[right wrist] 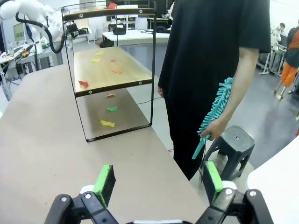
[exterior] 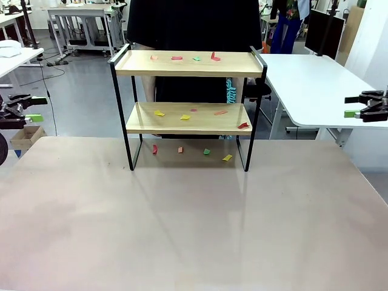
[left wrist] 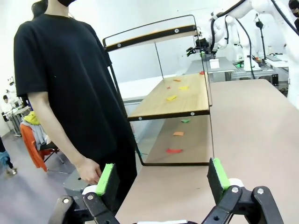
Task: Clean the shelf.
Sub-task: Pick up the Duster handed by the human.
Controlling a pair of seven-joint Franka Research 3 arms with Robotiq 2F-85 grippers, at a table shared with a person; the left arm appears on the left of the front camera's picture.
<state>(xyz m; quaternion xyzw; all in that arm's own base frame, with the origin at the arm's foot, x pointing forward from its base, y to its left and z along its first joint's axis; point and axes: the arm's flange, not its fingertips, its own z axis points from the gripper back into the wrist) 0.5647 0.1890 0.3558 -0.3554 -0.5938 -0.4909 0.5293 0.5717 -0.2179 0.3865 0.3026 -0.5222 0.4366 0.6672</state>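
The shelf (exterior: 188, 63) stands at the table's far middle, two light wooden boards in a thin black frame. Small coloured paper scraps (exterior: 185, 117) lie on both boards and on the table under it. My left gripper (exterior: 36, 109) hovers open off the table's left side, level with the lower board. My right gripper (exterior: 350, 106) hovers open at the right side, likewise apart from the shelf. In the left wrist view the shelf (left wrist: 173, 95) is ahead of the open gripper (left wrist: 161, 177), nothing between its pads. From the right wrist, the shelf (right wrist: 110, 70) lies ahead left of the open gripper (right wrist: 158, 181).
A person in a black shirt (exterior: 194, 24) stands right behind the shelf, holding a teal duster (right wrist: 217, 112) down at one side; the other hand (left wrist: 88, 170) hangs free. A grey stool (right wrist: 231, 142) stands beside the person. A white desk (exterior: 315, 85) is at the right.
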